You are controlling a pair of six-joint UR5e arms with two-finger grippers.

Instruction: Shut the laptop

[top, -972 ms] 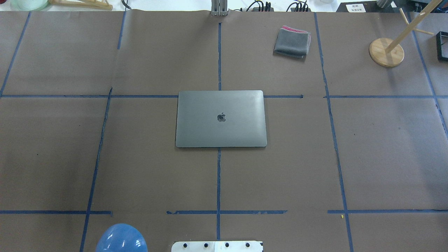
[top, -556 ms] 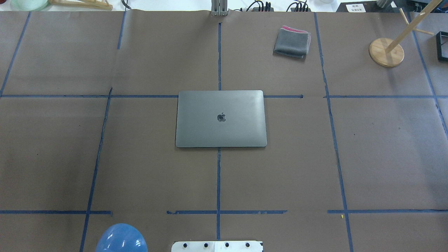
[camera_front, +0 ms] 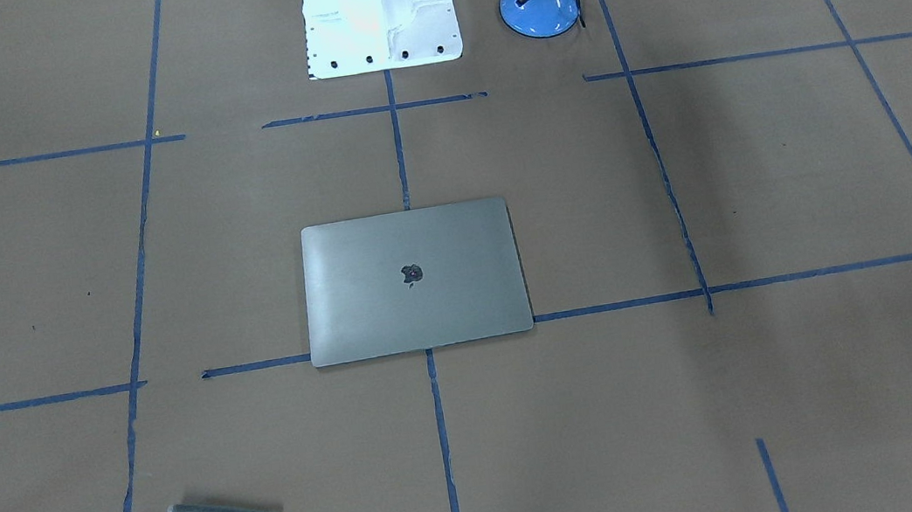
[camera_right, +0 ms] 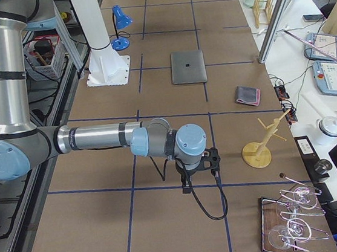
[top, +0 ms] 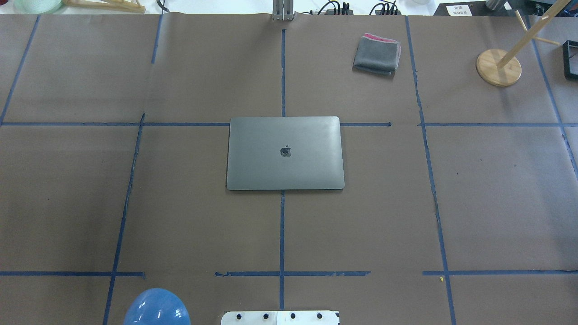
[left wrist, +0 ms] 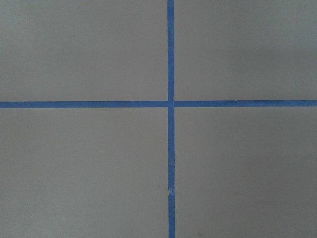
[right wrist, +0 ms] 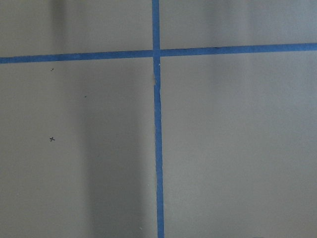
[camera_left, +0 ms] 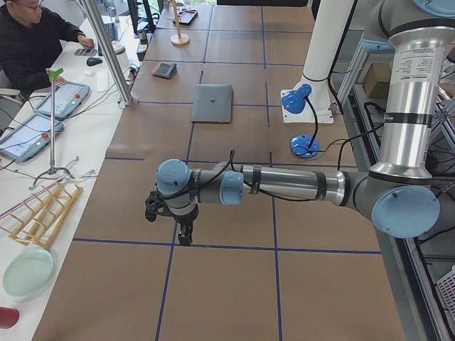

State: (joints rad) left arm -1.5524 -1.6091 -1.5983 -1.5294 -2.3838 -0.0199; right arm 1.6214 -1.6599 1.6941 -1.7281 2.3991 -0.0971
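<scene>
The laptop (top: 285,153) lies flat in the middle of the table with its grey lid down and the dark apple logo facing up; it also shows in the front-facing view (camera_front: 414,279) and both side views (camera_left: 212,103) (camera_right: 188,67). Neither gripper is near it. My left gripper (camera_left: 169,226) shows only in the exterior left view, well above the table far to the left of the laptop. My right gripper (camera_right: 199,170) shows only in the exterior right view, far to the right. Both are open. Both wrist views show only brown paper and blue tape.
A folded grey cloth (top: 377,54) lies at the far right of the laptop. A wooden stand (top: 498,67) stands further right. A blue lamp (camera_front: 538,5) stands beside the robot base (camera_front: 379,10). A person (camera_left: 35,35) sits at the side desk.
</scene>
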